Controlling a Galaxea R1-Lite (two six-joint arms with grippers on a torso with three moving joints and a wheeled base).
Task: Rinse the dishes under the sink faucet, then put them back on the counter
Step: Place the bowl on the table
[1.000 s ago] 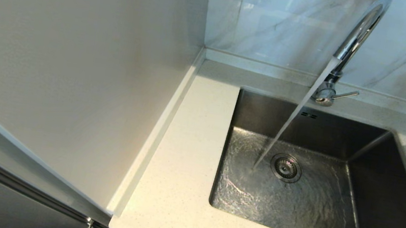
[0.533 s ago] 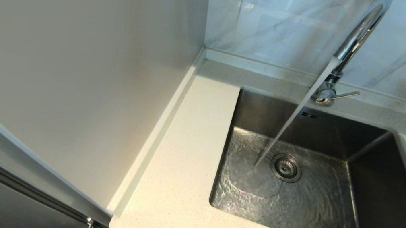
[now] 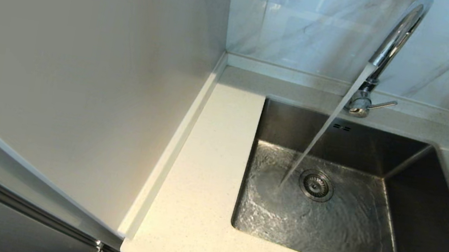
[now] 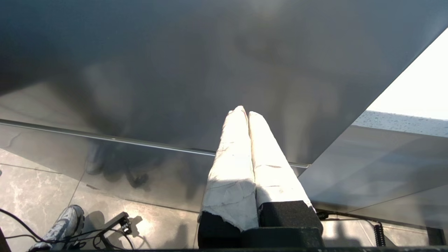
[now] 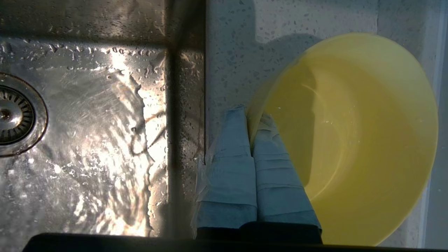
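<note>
A bright kitchen corner in sunlight

We see pale marble wall tiles (image 3: 313, 23) at 12 o'clock, a plain cream panel (image 3: 60, 50) at 9 o'clock, and glossy marbled floor tiles (image 4: 31, 182) below the cabinet front.

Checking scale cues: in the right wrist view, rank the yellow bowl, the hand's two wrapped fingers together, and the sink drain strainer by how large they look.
1. Yellow bowl, by far the largest.
2. Wrapped fingers of the right hand, gripping the bowl's rim; nearness to the camera inflates them.
3. Drain strainer, cut off by the picture's edge, so unsure.
</note>
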